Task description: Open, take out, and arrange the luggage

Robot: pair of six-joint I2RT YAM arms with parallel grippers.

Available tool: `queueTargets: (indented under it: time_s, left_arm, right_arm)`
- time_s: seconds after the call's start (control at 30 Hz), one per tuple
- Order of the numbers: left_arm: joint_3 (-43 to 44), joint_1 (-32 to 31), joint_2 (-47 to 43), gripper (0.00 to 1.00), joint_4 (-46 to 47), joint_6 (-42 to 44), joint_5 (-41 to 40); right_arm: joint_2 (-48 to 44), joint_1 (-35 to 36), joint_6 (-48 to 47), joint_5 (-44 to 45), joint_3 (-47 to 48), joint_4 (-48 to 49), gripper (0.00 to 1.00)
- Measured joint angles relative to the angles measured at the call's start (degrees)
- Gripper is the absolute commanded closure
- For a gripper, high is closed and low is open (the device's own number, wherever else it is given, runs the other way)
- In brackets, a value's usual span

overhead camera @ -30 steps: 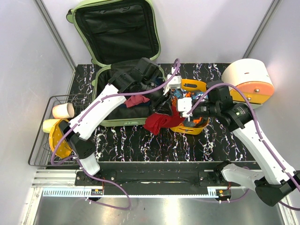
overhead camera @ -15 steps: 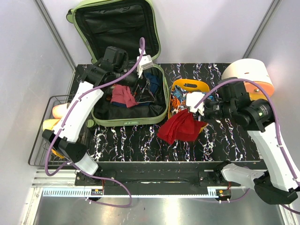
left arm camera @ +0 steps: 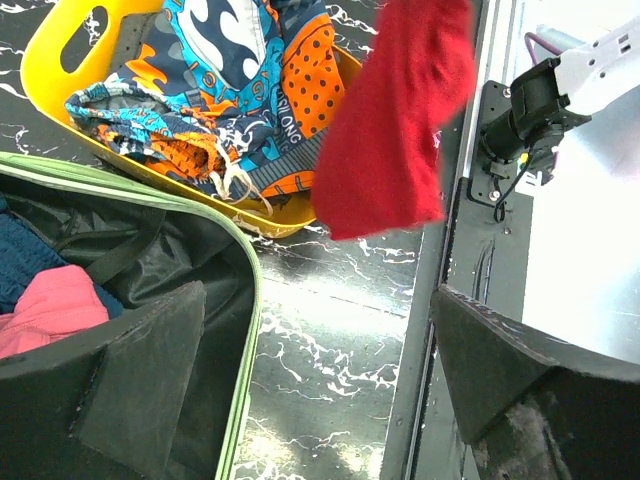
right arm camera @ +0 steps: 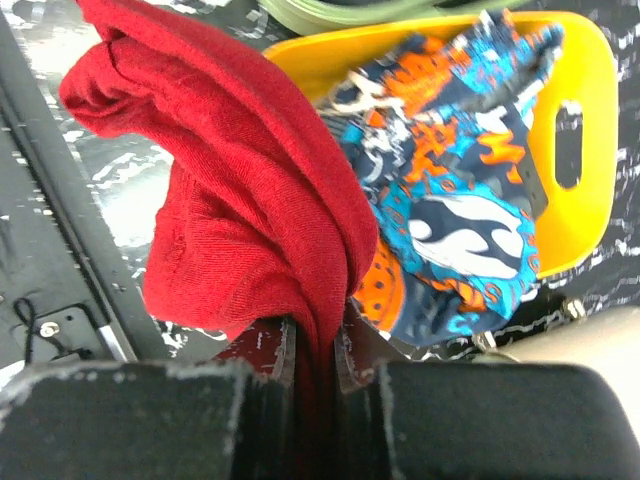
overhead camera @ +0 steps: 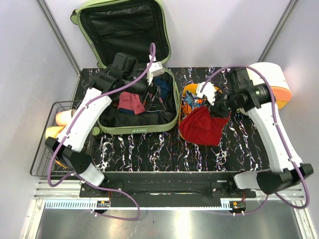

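The left gripper (left arm camera: pixel 318 335) hangs with its two fingers spread wide and nothing between them; directly below it lies the luggage (overhead camera: pixel 137 130), a pale-green suitcase lying open on the marbled table (overhead camera: pixel 149 152), its lid propped up against the back wall beyond the hand and its black-lined base under the wrist; in the left wrist view the green rim of that base runs just beside one finger; a pink garment (overhead camera: pixel 132 102) lies in the lining close by that same finger, with a dark blue one (overhead camera: pixel 162 84) next to it; ahead of this hand, outside the rim, sits a yellow tray (left arm camera: pixel 50 45) holding patterned blue and orange clothes (left arm camera: pixel 250 60); the right gripper (right arm camera: pixel 315 345) is pressed together on a red garment (right arm camera: pixel 250 200), pinching a fold of it between its fingers, so that the cloth hangs down bunched from the hand; the tray is just beside and partly under this hand, and the red cloth covers its near end in the top view; whether the hem touches the table I cannot tell; the suitcase is off to this hand's left, beyond the tray; a white and orange drum-shaped thing (overhead camera: pixel 266 74) stands at the far right behind the right arm; a wire basket (overhead camera: pixel 42 144) with cups (overhead camera: pixel 65 118) sits well out to the left arm's outer side.
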Motion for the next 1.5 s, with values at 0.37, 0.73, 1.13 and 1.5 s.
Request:
queueTargets:
  time_s: [0.37,0.73,1.13,1.5]
  left_arm:
    - [-4.5,1.4,-0.2,0.01,1.6,-0.6,0.2]
    - [-12.3,7.3,-0.2,0.01,5.3,-1.4,-5.8]
    - [-17.2,11.6,7.8,0.01,9.2,11.6,-21.5]
    - [-18.2,11.3,18.6,0.03,18.6,24.0,-28.2]
  right_arm:
    - [16.0,-8.6,-4.5,-1.8,8.1,3.2,1.00]
    - [34.7,-11.5,-1.8,-0.9,8.2,15.8,1.00]
    - [35.4,-11.5,4.3,1.7,6.3,26.5,0.09]
    - [24.1,-11.6,10.3,-1.3,6.8,26.6,0.05]
